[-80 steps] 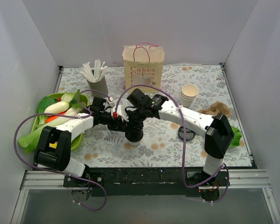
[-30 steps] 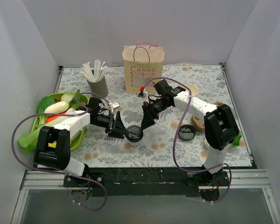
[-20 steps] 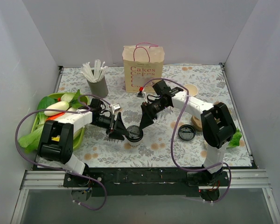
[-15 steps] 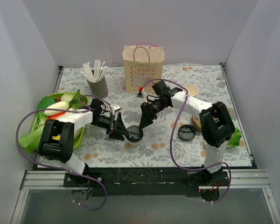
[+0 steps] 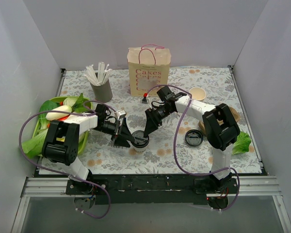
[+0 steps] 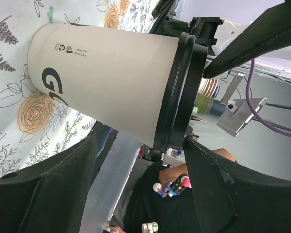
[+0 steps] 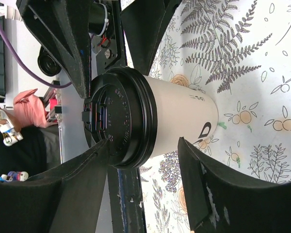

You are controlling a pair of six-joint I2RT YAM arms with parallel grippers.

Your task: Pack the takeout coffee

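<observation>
The takeout coffee (image 5: pixel 139 141), a white paper cup with dark print and a black lid, stands upright on the floral cloth near the table's middle. The cup fills the left wrist view (image 6: pixel 106 82) and sits centrally in the right wrist view (image 7: pixel 182 116). My left gripper (image 5: pixel 124 138) is open just left of it, fingertips (image 6: pixel 53 184) spread beside the cup's wall. My right gripper (image 5: pixel 149 127) is open just behind and to the right, one finger (image 7: pixel 82 184) lapping the lid's rim, the other (image 7: pixel 218 189) beside the cup's lower wall. Neither grips the cup. The "Cakes" paper bag (image 5: pixel 149 71) stands at the back.
A green tray (image 5: pixel 84 141) of vegetables lies at the left. A grey holder of white sticks (image 5: pixel 102 87) stands at the back left. Stacked cream cups (image 5: pixel 198 94), a loose black lid (image 5: pixel 194 139) and a lettuce leaf (image 5: pixel 241 143) lie to the right.
My right gripper has crept closer to the cup and its jaws have widened a little. The left gripper stays beside the cup. The cup has not moved.
</observation>
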